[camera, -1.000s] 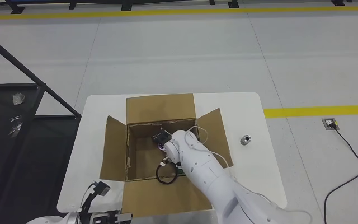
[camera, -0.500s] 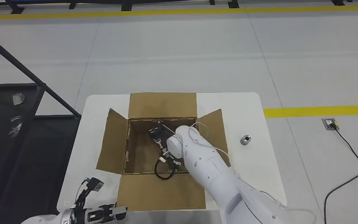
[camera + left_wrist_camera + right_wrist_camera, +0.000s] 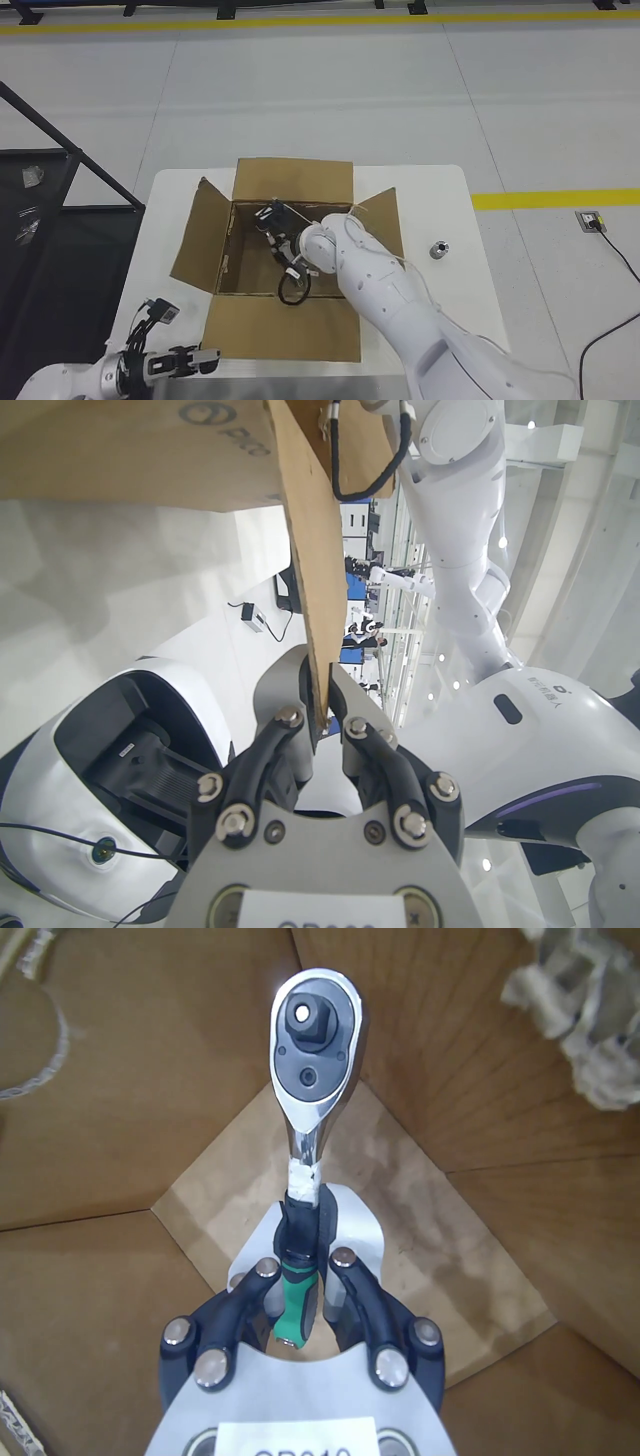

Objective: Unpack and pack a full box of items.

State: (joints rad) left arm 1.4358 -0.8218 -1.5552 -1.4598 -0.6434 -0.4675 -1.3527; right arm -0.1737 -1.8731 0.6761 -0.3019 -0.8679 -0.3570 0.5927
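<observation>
the right gripper [image 3: 304, 1224] is clamped on the ratchet wrench [image 3: 315, 1043], its fingers pinching the dark neck of the handle just above the green grip, whose butt shows between them. the wrench's long axis runs across the fingers, so the shiny head with its square drive is raised toward the wrist camera and the green butt points down into the cardboard box [image 3: 125, 1128]. beyond the butt lies the pale box floor, with brown walls rising close on several sides; whether the butt touches anything i cannot tell. off to one side of the gripper a crumpled, torn bit of cardboard is on a wall, and on the other side a clear loop [image 3: 35, 1058] rests, both apart from the wrench. from above, the right arm bends over the near edge and plunges steeply into the box, wrist low inside. the left gripper [image 3: 322, 705] is closed on the edge of the near flap [image 3: 312, 550], well away from the wrench and low beside the table [image 3: 440, 200], so the right arm alone is placed to handle it. i judge the next move hinges on that tilt: lifting needs a straight pull up, laying down needs the head tipped clear of the walls.
</observation>
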